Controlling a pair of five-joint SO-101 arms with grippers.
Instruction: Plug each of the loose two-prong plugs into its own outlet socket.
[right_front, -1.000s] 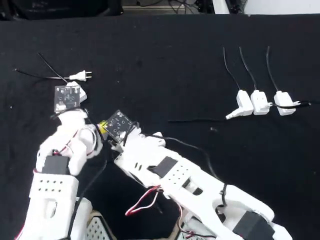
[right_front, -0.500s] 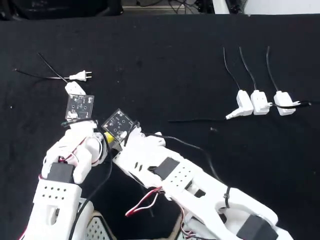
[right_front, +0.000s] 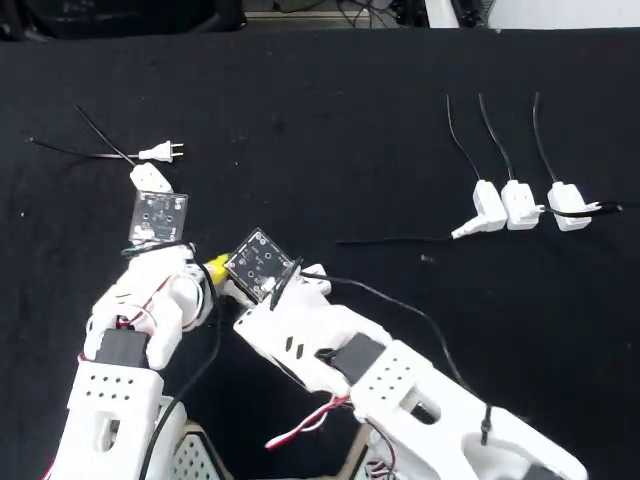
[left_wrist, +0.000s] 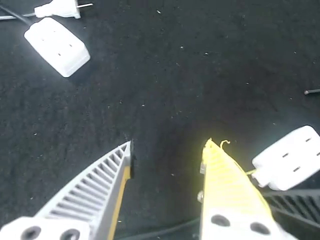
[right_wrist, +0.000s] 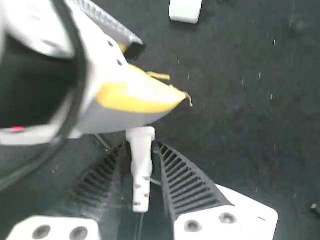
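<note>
We grip an outlet socket in our right claw, presumably steadying it, with our left claw wide and empty.

Right gripper clamps white socket (left gripper's finger above).

Legible text, labels, numbers, signs: none is showing. The left circuit board and the right circuit board, sitting on the arms' wrists, are carrying pale specks of marking, too small to be read.
</note>
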